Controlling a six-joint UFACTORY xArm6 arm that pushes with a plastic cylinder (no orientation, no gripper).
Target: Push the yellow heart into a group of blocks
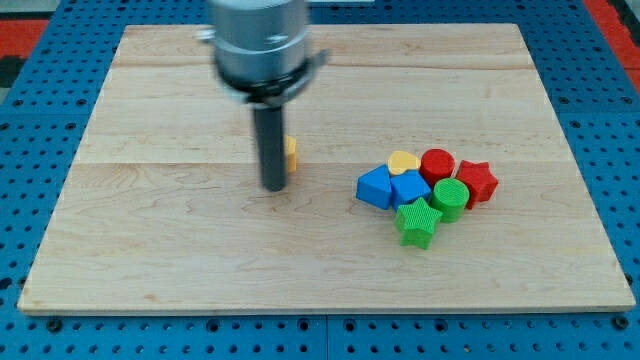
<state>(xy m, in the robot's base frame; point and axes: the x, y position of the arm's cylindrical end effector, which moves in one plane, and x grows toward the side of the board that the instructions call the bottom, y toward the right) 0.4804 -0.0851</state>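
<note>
- Camera view, for you at the controls: the wooden worktop (150,240) lies on a blue pegboard (30,330).
- The yellow heart (404,161) already sits at the top of a cluster right of centre — touching the red cylinder (437,164) on its right and the blue blocks below it.
- That cluster also holds a blue block (375,187), a second blue block (409,187), a green cylinder (450,198), a green star (418,222) and a red star (478,181), all packed together.
- You have no jaws on this arm — only the rod; my tip (274,187) is moving left of centre, well apart from the cluster.
- A yellow-orange block (291,153) peeks out just behind the rod's right side; its shape is hidden.
</note>
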